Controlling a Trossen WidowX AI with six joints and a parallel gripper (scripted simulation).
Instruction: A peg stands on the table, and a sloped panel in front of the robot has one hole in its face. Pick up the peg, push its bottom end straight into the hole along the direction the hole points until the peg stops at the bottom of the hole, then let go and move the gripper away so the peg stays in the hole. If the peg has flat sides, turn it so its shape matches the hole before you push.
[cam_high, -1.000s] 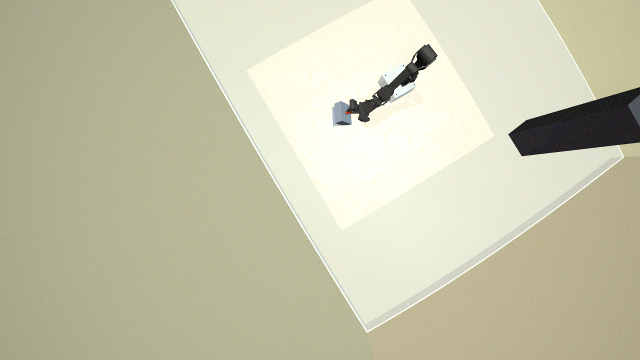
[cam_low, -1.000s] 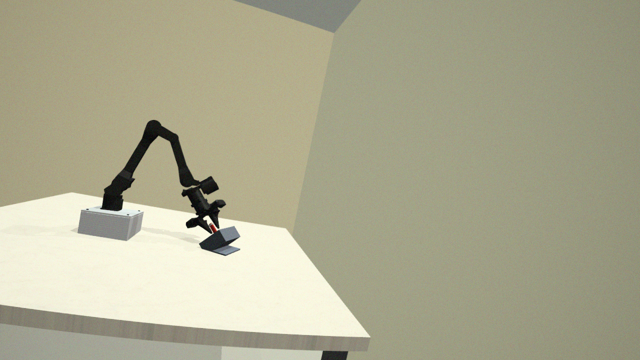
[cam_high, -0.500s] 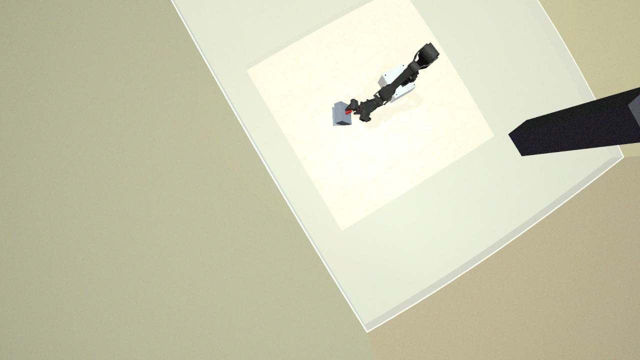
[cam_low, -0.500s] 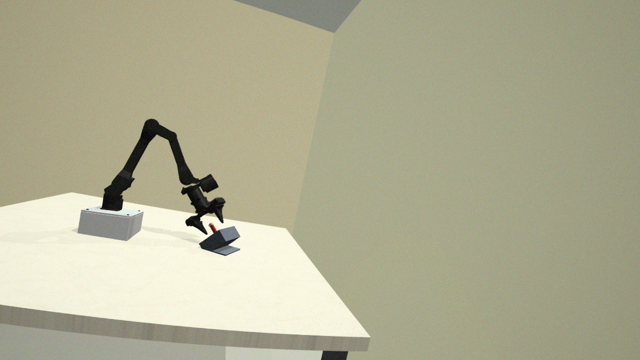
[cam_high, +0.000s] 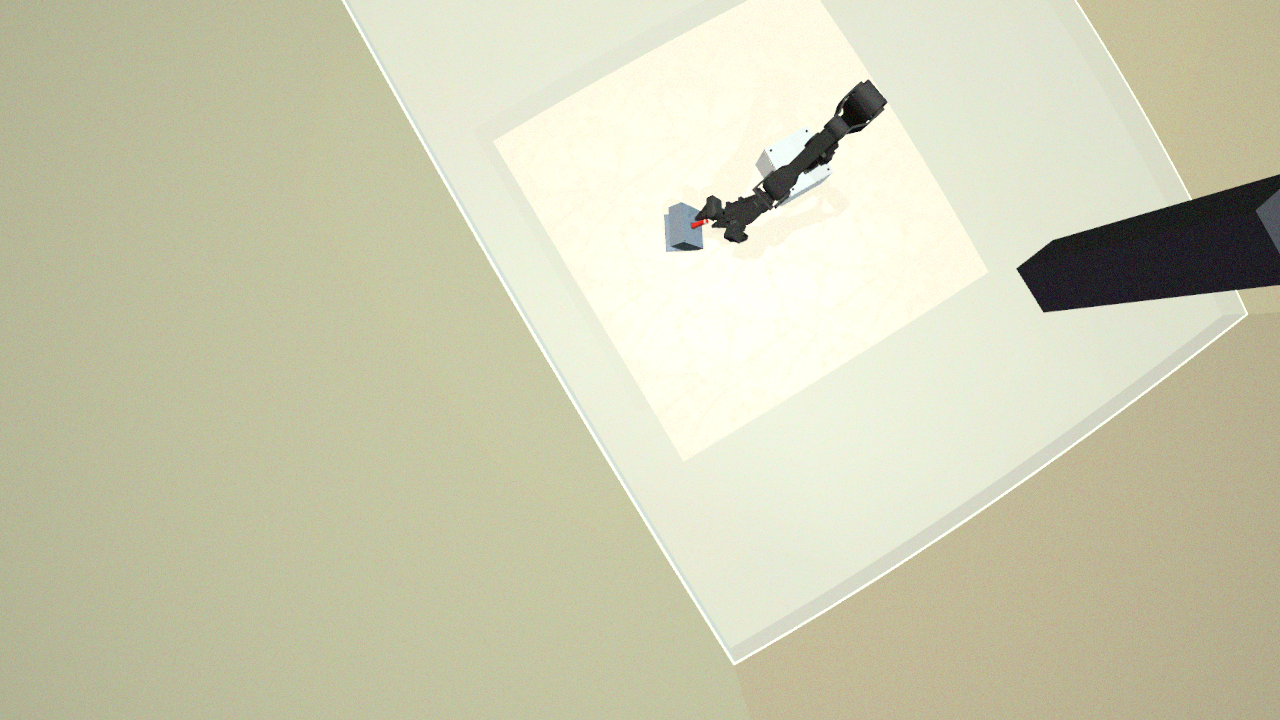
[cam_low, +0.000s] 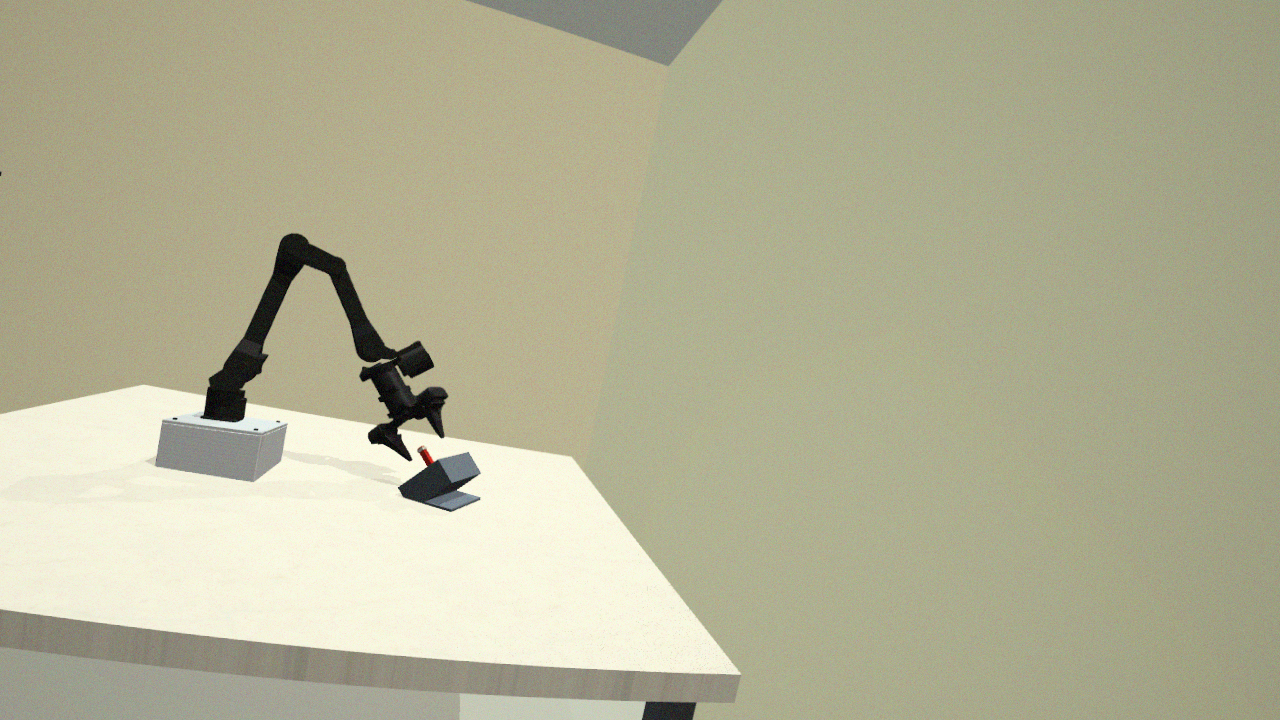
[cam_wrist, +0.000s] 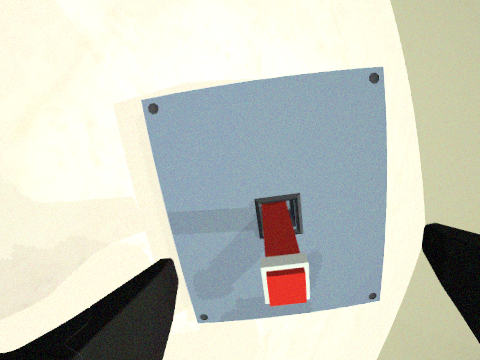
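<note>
The square red peg with a white-rimmed top has its lower end in the square hole of the blue-grey sloped panel. Its upper part sticks out of the face. In the wrist view a dark gap shows in the hole to the right of the peg. How deep its hidden bottom end sits, I cannot tell. My gripper is wide open near the peg's top, one finger to each side, touching nothing that I can see.
The arm's grey base box stands on the table, behind the panel's sloped face side. A thin base plate lies under the panel. A large black bar crosses the right of the top view.
</note>
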